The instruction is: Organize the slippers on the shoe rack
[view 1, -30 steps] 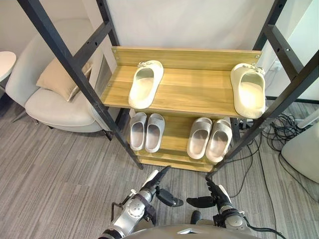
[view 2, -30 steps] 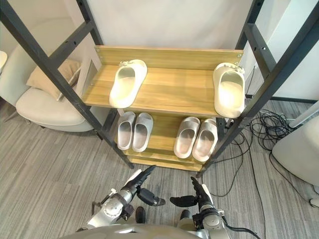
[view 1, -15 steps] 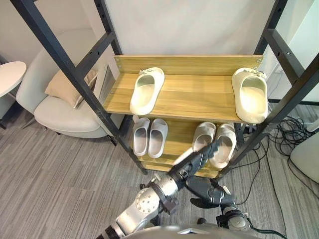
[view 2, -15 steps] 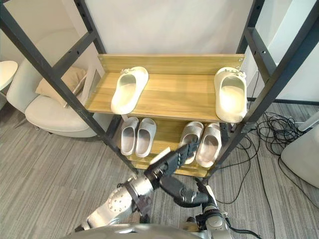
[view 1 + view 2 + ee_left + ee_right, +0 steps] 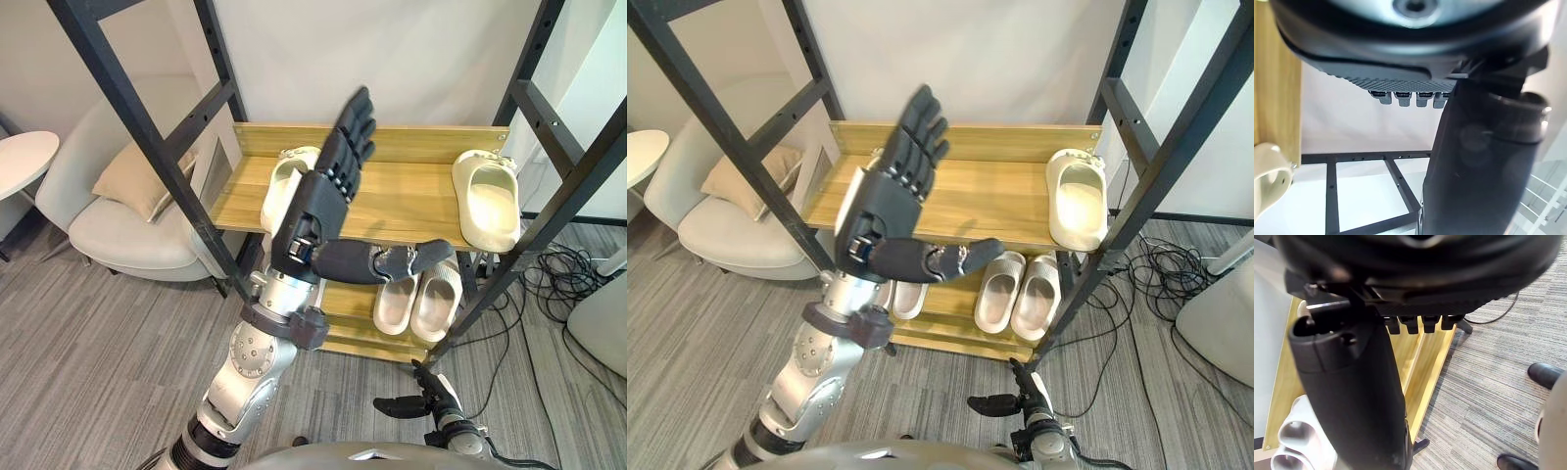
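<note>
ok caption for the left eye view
Open left hand held high before the shoe rack; one slipper at upper shelf's right end

The right robot hand (image 5: pixel 1347 382), fingers apparently straight, faces the wooden shoe rack (image 5: pixel 1424 369) and grey slippers (image 5: pixel 1293 445).

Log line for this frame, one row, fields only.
left hand: open, up before top shelf, empty | right hand: open, low near floor | left slipper, right slipper: at opposite shelf ends
</note>
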Tool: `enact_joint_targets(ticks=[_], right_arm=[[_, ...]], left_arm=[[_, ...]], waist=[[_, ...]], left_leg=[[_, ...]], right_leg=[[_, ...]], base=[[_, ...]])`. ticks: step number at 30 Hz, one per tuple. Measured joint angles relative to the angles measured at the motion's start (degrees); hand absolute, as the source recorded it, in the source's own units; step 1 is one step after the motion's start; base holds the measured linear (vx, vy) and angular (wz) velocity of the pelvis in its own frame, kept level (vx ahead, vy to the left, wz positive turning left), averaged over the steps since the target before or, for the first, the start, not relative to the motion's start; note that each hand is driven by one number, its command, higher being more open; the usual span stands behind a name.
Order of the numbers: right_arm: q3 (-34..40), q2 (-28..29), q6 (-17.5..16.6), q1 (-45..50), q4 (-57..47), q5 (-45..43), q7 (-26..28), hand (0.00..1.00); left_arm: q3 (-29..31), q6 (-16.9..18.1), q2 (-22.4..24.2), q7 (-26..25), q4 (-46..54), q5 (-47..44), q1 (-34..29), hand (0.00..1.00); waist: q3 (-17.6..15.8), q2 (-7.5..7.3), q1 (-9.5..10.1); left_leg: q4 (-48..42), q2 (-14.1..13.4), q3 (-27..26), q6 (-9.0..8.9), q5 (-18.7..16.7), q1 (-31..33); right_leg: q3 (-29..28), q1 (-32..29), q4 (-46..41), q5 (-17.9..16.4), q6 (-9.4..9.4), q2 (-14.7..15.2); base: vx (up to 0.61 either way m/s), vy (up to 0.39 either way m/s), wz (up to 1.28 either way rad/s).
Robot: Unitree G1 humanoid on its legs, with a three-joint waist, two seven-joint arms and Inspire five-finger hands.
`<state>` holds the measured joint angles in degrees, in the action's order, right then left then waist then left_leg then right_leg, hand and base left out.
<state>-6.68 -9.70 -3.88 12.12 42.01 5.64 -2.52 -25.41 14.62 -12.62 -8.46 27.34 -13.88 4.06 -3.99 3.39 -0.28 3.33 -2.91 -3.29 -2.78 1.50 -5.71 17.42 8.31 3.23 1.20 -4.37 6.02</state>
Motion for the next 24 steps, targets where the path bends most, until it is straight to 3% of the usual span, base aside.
enact_joint_targets(ticks=[8,17,24], right_arm=[[-1.89,-0.45,-0.02,-0.01,0.11,0.01,0.10,1.00],[-2.11,-0.79,-0.18,-0.07,0.02,0.04,0.87,1.00],[-1.96,-0.86,-0.64,0.01,-0.12,1.03,1.28,1.00]], left_arm=[[7.00,0.31,-3.28,-8.73,-5.45,15.56,7.27,1.00],[12.28,-1.76,-13.59,-9.32,-18.60,26.97,15.75,1.00],[12.88,-4.01,-20.30,-9.37,-25.13,37.57,20.40,1.00]], waist=[[0.67,-0.54,-0.05],[0.20,-1.58,-0.29],[-0.31,-2.58,-0.86]], left_leg=[[0.06,0.05,0.54,0.03,0.06,0.14],[0.42,0.03,-0.39,0.01,0.03,0.83],[0.45,0.08,-1.00,0.07,-0.09,1.59]], right_leg=[[0.43,-0.04,0.03,-0.01,0.00,0.00],[-0.44,-1.36,0.33,0.03,-0.01,-0.08],[-1.30,-2.56,0.27,0.10,-0.06,-0.04]], base=[[0.00,0.002,0.03],[0.01,0.004,-0.05],[0.00,0.015,-0.06]])
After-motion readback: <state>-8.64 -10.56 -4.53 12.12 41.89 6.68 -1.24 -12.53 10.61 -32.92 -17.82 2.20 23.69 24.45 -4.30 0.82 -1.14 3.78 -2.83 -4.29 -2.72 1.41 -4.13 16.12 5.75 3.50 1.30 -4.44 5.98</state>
